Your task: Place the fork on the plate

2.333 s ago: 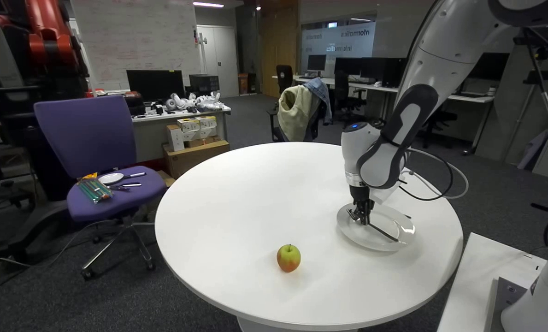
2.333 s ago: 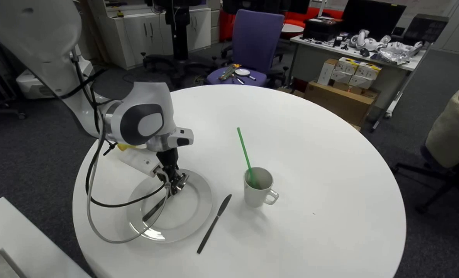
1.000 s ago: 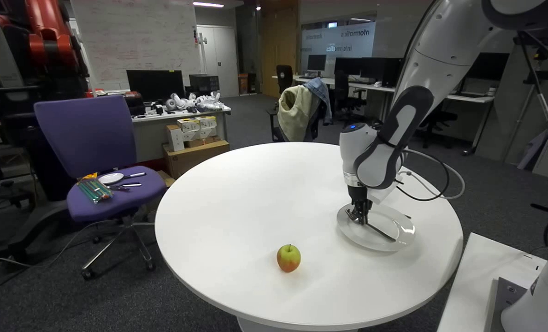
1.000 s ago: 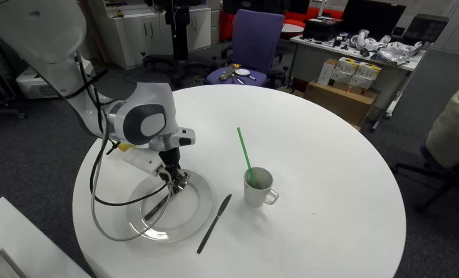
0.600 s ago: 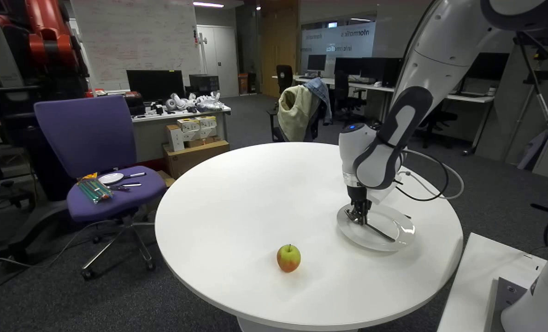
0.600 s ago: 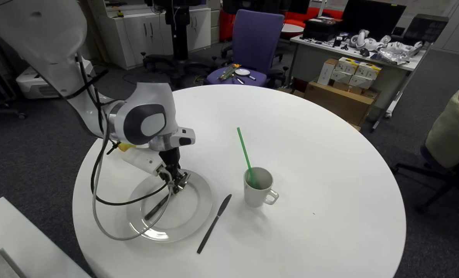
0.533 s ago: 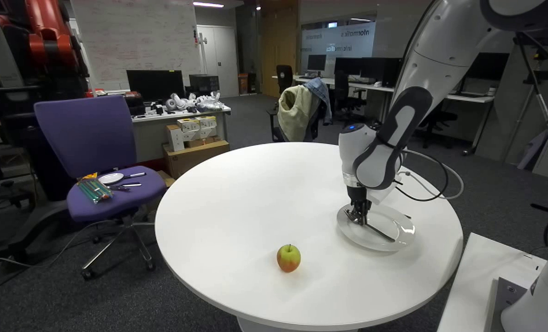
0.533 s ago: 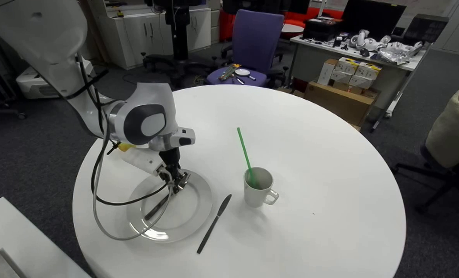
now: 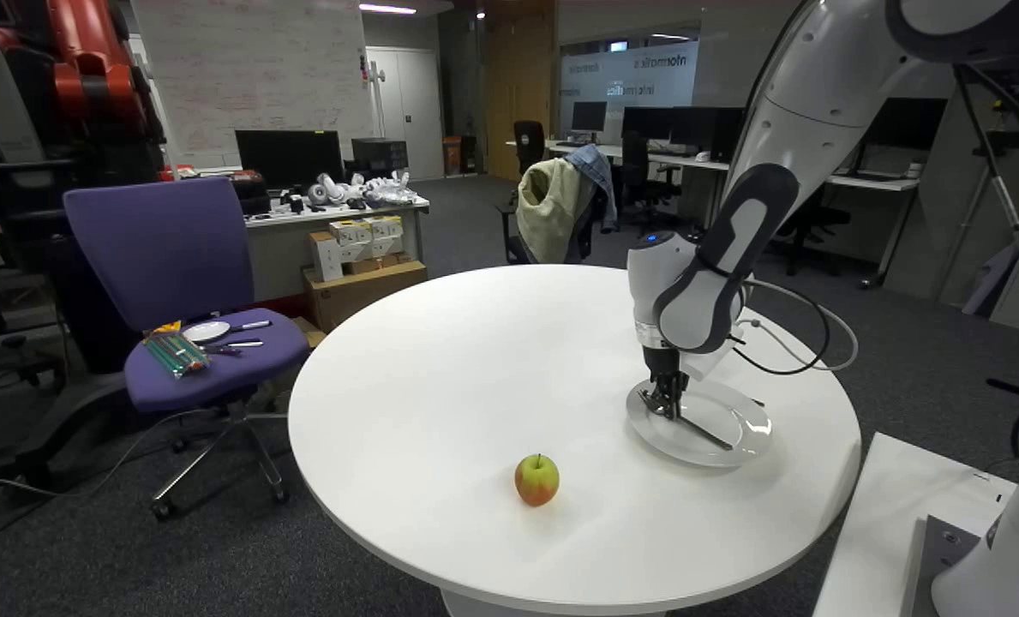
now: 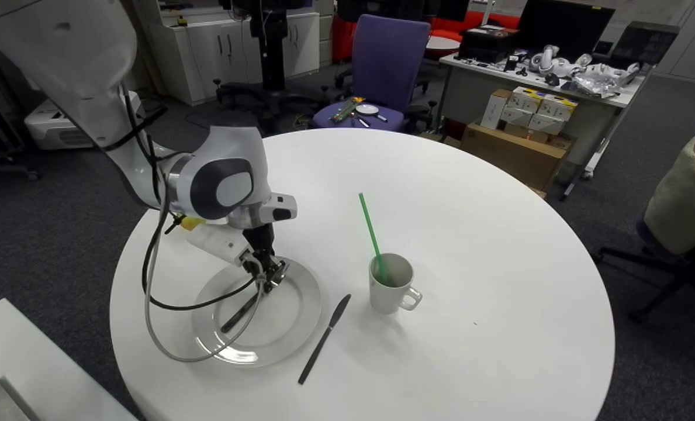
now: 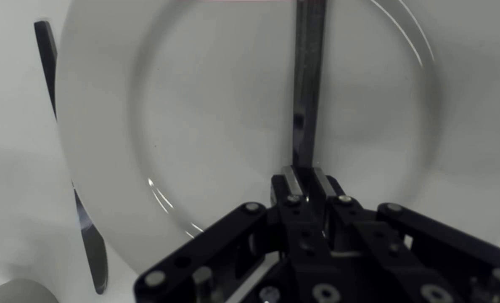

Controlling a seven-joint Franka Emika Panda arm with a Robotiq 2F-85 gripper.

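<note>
A round white desk (image 10: pixel 470 245) carries a white plate (image 11: pixel 233 105). A black hand (image 11: pixel 306 181) points down over the plate. A mug (image 10: pixel 386 299) stands near the plate, an apple (image 9: pixel 536 479) well apart from it, a knife (image 10: pixel 326 335) just beside it. Slimmest, the fork (image 11: pixel 306 84): the hand pinches its handle near the head, and it lies on or barely above the plate, which I cannot tell. It looks metal: probably light, stiff and slick, apt to swivel; near the head seems a sound hold.

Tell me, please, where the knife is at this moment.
In an exterior view, the knife lies on the table, just right of the plate and left of the mug.
</note>
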